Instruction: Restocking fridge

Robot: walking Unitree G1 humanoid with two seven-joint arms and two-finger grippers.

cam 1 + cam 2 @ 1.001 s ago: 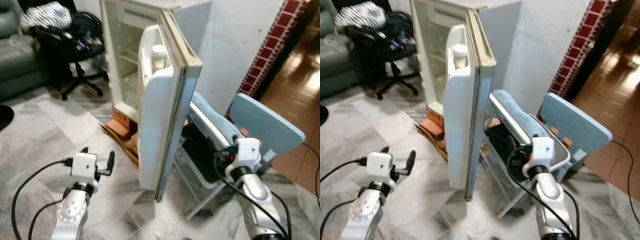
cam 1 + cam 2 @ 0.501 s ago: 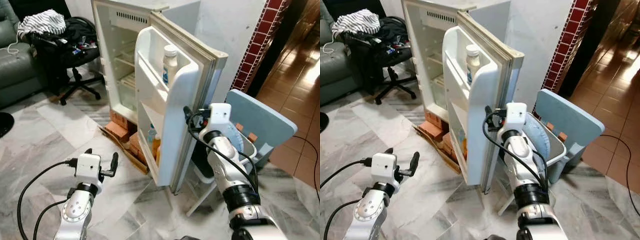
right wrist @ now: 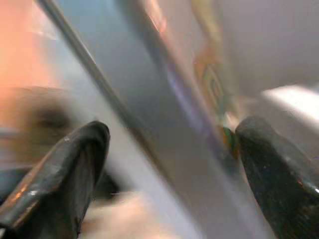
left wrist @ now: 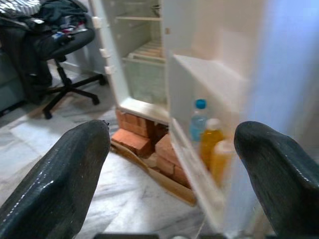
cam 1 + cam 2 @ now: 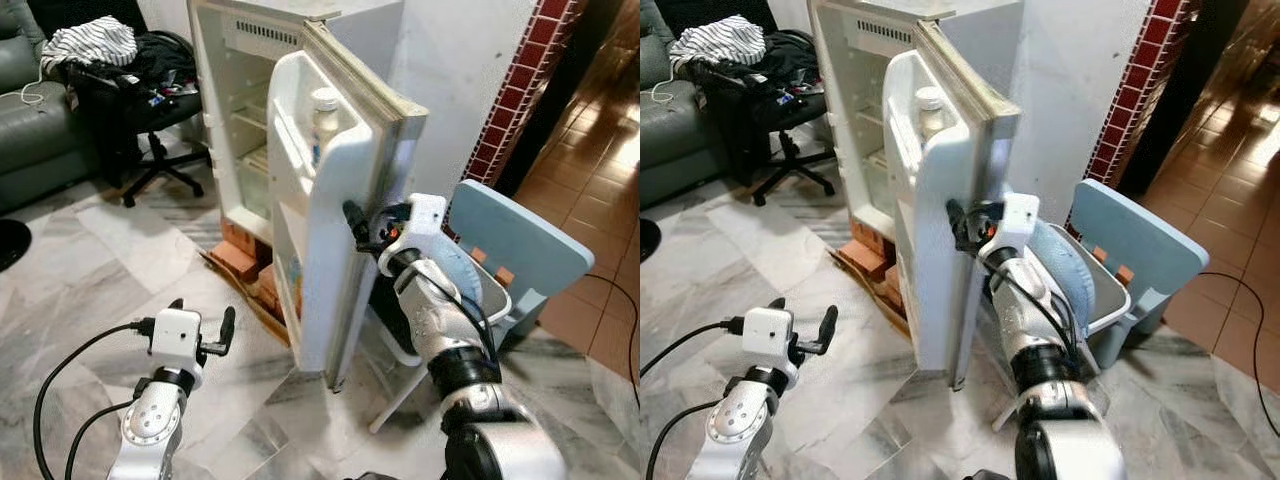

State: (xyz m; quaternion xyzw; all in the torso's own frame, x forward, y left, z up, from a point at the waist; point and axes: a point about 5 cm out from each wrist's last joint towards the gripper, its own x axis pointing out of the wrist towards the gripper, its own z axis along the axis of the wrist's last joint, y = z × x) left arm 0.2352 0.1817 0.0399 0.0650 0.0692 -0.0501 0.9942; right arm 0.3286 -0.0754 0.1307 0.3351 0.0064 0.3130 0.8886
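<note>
The left gripper (image 5: 200, 320) hangs low over the floor (image 5: 90, 260), fingers apart and empty. Higher, the right gripper (image 5: 362, 228) straddles the free edge of the door (image 5: 335, 250), fingers spread, gripping nothing. The fridge (image 5: 250, 120) stands open, with 1 bottle (image 5: 322, 110) on the top door shelf. This looks like the door-closing step; next, a steady push should swing it shut.

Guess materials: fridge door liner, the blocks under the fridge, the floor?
Door liner: looks like moulded white plastic, smooth and slightly glossy, with rounded one-piece shelf edges. Blocks: likely fired clay bricks, matte orange-red, rough rectangular faces. Floor: polished marble or marble-look tile, grey-white veining, glossy, with visible joints; real stone or ceramic can't be told.
</note>
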